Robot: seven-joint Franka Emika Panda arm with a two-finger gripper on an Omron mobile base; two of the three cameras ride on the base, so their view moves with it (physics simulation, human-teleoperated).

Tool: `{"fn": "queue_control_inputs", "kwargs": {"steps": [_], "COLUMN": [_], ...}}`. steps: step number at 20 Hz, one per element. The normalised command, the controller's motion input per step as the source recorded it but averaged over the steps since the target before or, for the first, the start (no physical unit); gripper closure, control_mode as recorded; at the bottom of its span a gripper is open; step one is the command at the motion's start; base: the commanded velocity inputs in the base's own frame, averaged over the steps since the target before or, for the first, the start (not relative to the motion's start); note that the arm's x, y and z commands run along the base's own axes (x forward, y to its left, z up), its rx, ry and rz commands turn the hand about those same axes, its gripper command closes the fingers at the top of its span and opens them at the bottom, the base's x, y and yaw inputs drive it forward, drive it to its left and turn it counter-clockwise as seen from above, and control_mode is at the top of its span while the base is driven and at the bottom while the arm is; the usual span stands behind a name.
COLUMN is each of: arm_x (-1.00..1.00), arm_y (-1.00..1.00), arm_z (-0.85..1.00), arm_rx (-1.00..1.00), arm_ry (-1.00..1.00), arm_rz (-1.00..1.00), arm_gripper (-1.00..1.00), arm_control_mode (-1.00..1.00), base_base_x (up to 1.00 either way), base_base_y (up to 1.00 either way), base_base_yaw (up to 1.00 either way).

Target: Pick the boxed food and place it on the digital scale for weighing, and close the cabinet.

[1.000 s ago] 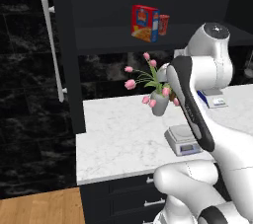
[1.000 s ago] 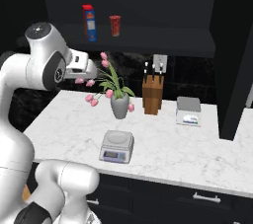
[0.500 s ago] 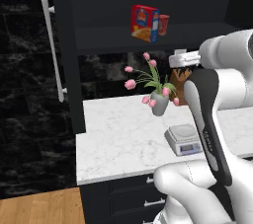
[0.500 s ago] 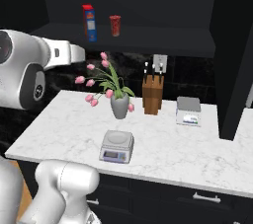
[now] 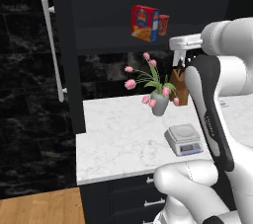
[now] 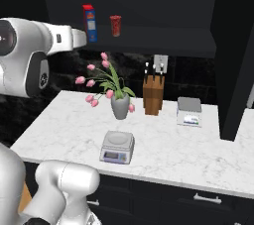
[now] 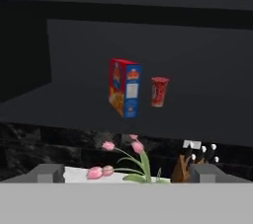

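— Item one, upper shelf?

— Red cardboard boxed food (image 5: 145,22) with blue sides, upright on the dark shelf of the black wall cabinet (image 5: 99,6), small red cup (image 5: 163,24) just beside it. Open air in front of both; cabinet door (image 5: 62,55) swung wide, its long silver bar handle (image 5: 53,53) at the outer edge.

— Counter?

— White marble slab (image 6: 198,154), matte. Silver-grey square digital scale (image 6: 117,146) near the front edge, flat top bare. Behind it a grey vase of pink tulips (image 6: 119,104), then a wooden knife block (image 6: 153,93), then a flat blue-and-grey device (image 6: 189,111), each apart.

— Gripper?

— Two-finger gripper (image 7: 128,173), jaws spread wide, nothing between them, level with the shelf, well short of the box.
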Motion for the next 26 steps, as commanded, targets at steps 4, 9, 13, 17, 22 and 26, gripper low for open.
{"fn": "queue_control_inputs", "kwargs": {"steps": [4,9,13,17,22,26], "arm_x": [0.17,0.08,0.24,0.45,0.44,0.52], "arm_y": [-0.01,-0.01,0.0,0.0,0.0,0.0], "arm_z": [0.04,0.09,0.06,0.0,0.0,0.0], "arm_rx": [0.03,0.03,0.0,0.0,0.0,0.0], "arm_ry": [-0.15,-0.25,-0.1,0.0,0.0,0.01], "arm_rz": [0.05,0.05,0.01,0.06,0.04,0.01], "arm_gripper": [-1.0,-1.0,-1.0,-1.0,-1.0,-1.0], "arm_control_mode": [-1.0,-1.0,-1.0,-1.0,-1.0,-1.0], "base_base_x": [0.0,0.0,0.0,0.0,0.0,0.0], "base_base_y": [0.0,0.0,0.0,0.0,0.0,0.0], "base_base_yaw": [0.0,0.0,0.0,0.0,0.0,0.0]}}
